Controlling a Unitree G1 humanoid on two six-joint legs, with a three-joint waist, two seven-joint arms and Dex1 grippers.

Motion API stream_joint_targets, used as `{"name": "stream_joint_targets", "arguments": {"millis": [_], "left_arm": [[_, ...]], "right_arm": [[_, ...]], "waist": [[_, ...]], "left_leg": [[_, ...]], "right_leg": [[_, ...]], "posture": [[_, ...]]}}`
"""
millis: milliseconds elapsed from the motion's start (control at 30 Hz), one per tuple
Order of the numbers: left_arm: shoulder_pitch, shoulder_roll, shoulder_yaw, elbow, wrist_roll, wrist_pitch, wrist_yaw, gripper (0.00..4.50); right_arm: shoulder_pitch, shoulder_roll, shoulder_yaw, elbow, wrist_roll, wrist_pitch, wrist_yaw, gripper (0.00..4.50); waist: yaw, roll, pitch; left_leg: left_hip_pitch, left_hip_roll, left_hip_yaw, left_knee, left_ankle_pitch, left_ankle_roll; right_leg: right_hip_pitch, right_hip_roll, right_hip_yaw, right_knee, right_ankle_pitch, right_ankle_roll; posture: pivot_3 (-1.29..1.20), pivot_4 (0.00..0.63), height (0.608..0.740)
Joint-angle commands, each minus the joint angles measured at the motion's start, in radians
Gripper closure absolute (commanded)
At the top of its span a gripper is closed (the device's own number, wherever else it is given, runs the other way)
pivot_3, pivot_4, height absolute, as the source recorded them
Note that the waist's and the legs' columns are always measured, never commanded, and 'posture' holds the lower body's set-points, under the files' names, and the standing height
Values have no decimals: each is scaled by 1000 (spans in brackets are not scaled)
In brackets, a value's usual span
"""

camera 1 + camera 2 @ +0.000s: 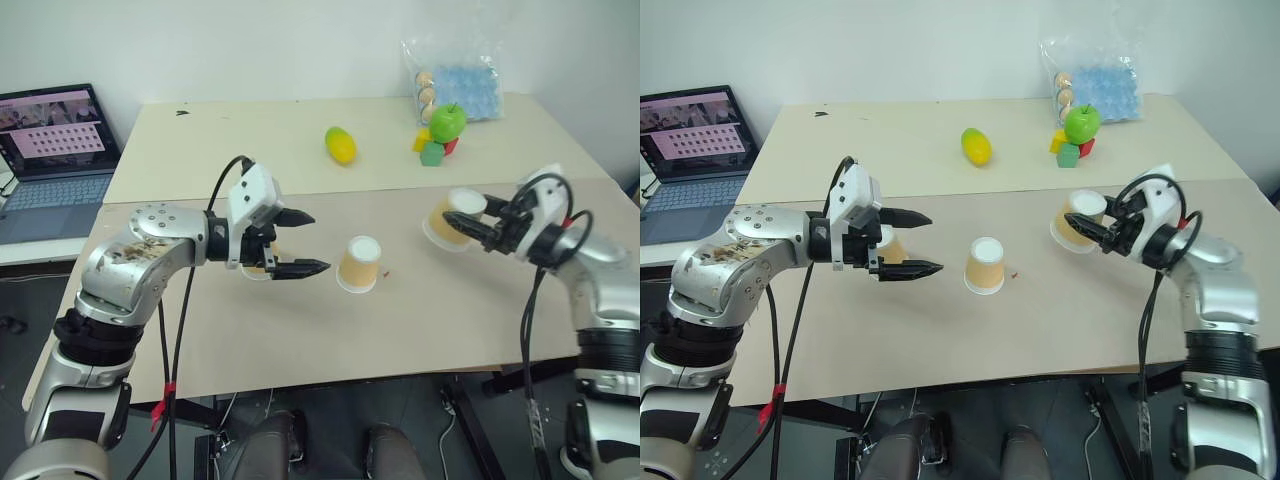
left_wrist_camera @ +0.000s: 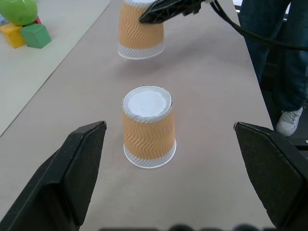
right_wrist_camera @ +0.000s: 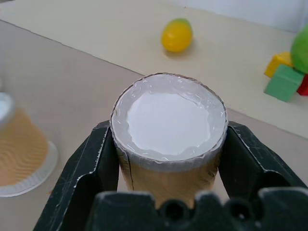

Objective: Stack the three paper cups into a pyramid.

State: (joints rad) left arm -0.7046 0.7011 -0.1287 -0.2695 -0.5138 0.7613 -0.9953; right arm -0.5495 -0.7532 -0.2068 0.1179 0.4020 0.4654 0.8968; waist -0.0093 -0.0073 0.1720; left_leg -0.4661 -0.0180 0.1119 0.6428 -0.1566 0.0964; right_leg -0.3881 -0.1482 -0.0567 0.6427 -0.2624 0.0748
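**Three cups, none stacked: pyramid not yet begun**

Three paper cups are present, and no two stand together as a base pair.

1. Held cup (image 1: 452, 222): the right gripper (image 1: 478, 226) is clamped on this cup near its white base, one black finger on each side, as the right wrist view shows (image 3: 168, 130). The cup appears lifted off the brown table (image 1: 400, 330), tilted, at the right side of the work area.

2. Middle cup (image 1: 359, 264): stands upside down on the table, rim down, white base up. It is well apart from the held cup and untouched by either gripper.

3. Third cup (image 1: 890, 248): sits on the table behind the left gripper (image 1: 296, 242), largely hidden by the fingers; its orientation cannot be told.

The left gripper has its jaws spread wide and holds nothing. It hovers level, pointing toward the middle cup, which stands between its fingers in line of sight in the left wrist view (image 2: 148, 126) but remains clear of them.

Status, as a judgement: the first pick is secured and everything else remains. Two cups must be set side by side, touching or nearly so, and the last placed on top across both bases.

A yellow-green mango (image 1: 340, 145), a green apple (image 1: 447, 122) and coloured blocks (image 1: 432, 150) lie on the far table, outside the task.
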Motion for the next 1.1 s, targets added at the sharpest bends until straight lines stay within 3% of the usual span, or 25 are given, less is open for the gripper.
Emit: {"name": "stream_joint_targets", "arguments": {"millis": [33,200,300,633,1100], "left_arm": [[-10,1,13,-19,1,-26,-9,0],[-17,-6,8,-13,4,-31,-14,0],[-23,-11,3,-4,7,-37,-16,0],[-24,-6,8,-13,7,-30,-16,0],[-7,14,23,-47,-10,-7,9,0]], "right_arm": [[94,-110,-12,-260,135,180,109,1659],[162,-140,17,-372,178,253,122,1659],[158,-87,75,-352,147,225,88,1659],[59,5,218,-182,24,102,99,1659],[-30,62,234,14,-43,-14,146,1659]], "waist": [[5,0,0],[8,0,0],[10,0,0],[16,0,0],[17,0,0]], "left_leg": [[0,0,0,0,0,0],[0,1,0,0,-4,6],[0,0,0,0,-4,6],[-1,-1,1,0,-1,2],[0,0,1,0,-1,1]], "right_leg": [[0,0,0,0,0,0],[0,-2,0,-2,1,0],[-1,-3,0,-2,2,0],[-1,-3,0,-3,2,0],[-1,-1,-1,-2,2,0]], "posture": [[0,150,740],[0,150,740],[0,150,740],[0,150,740],[0,150,740]]}}
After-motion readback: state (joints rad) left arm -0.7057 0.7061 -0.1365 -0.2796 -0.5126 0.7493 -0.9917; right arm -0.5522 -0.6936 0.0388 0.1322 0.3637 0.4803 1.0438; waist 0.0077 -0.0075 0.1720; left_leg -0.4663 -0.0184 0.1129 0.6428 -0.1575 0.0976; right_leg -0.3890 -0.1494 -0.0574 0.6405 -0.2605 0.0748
